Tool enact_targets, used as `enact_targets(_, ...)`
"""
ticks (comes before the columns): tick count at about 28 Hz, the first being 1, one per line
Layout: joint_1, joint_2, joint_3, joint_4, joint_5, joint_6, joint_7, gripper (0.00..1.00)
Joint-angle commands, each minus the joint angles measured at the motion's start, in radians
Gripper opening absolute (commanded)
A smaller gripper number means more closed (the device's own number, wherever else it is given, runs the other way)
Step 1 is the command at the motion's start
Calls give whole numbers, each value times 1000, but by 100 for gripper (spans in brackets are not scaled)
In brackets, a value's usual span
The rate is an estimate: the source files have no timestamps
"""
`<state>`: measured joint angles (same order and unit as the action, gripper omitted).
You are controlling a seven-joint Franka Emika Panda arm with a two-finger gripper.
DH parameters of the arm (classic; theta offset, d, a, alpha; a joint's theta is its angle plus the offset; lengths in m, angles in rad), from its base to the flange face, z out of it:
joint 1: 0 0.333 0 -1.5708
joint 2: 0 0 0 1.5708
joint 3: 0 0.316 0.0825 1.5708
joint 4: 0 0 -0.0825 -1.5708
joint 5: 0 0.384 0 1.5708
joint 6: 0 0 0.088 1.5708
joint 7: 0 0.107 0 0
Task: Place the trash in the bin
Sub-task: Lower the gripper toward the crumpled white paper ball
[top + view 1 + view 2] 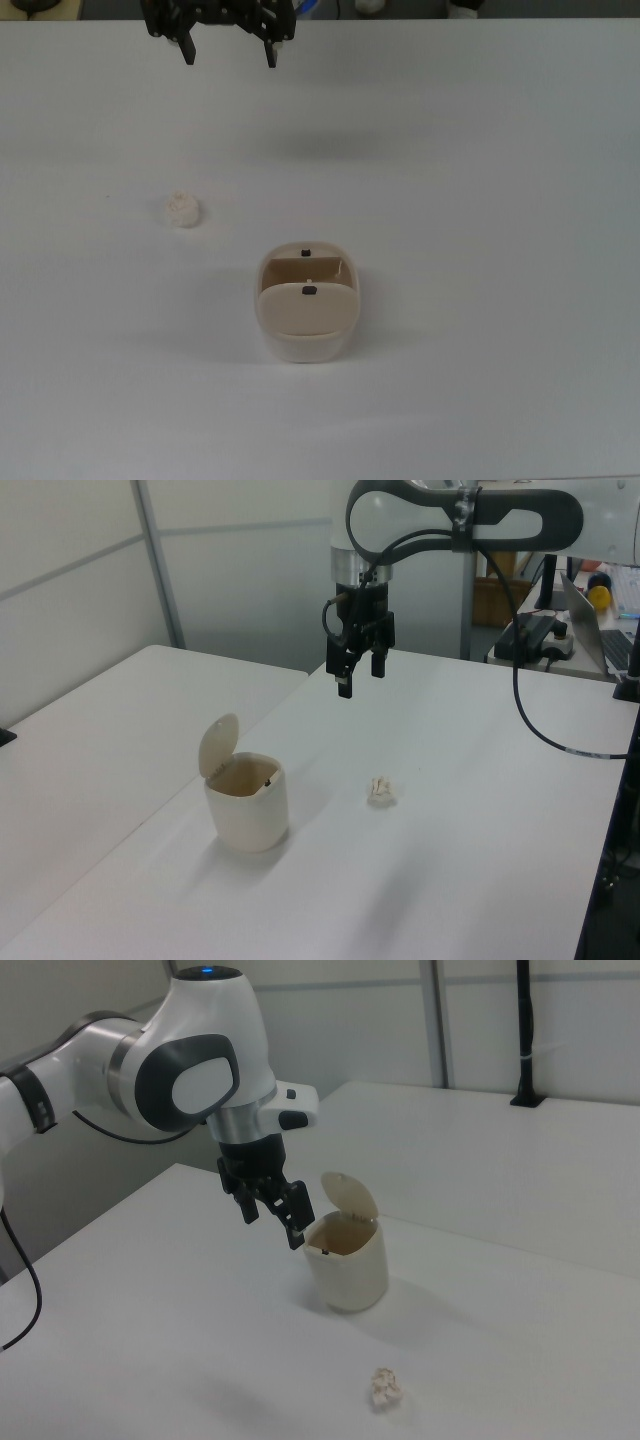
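The gripper [229,54] hung above the table with its two fingers spread apart and nothing between them, one arm [150,1070] carrying it. There was one white table [480,180] under it, one bin [308,330] and one piece of trash [182,209]. In the top view the gripper sat at the upper edge, the trash lay well below it and a little toward the top view's left, resting on the bare table and well apart from the fingers. The bin stood farther down the top view, lower than the trash and to the top view's right of it, its lid tipped open so the inside showed, with two small black knobs on top. In the left view the gripper [359,680] hovered high behind both things, the bin [247,805] on the left view's left and the trash [381,790] on the left view's right, apart from each other. In the right view the trash [385,1388] lay nearest the camera, in front of the bin [347,1265]
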<state>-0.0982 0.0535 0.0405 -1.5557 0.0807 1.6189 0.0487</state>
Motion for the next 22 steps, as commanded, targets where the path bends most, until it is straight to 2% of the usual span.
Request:
enact_targets(1, 11, 65, 5, 2, -24, 11, 22, 100)
enact_targets(7, 37, 92, 10, -10, -38, 1, 36, 100)
enact_targets(9, 38, 101, 10, -21, -38, 3, 91, 100)
enact_targets(11, 37, 117, 7, -30, -38, 15, 212, 100)
enact_targets(14, 31, 143, 1, -30, -38, 18, 275, 100)
enact_targets(19, -11, 201, -11, -41, -38, 39, 290, 100)
enact_targets(22, -51, 239, -25, -58, -38, 107, 290, 100)
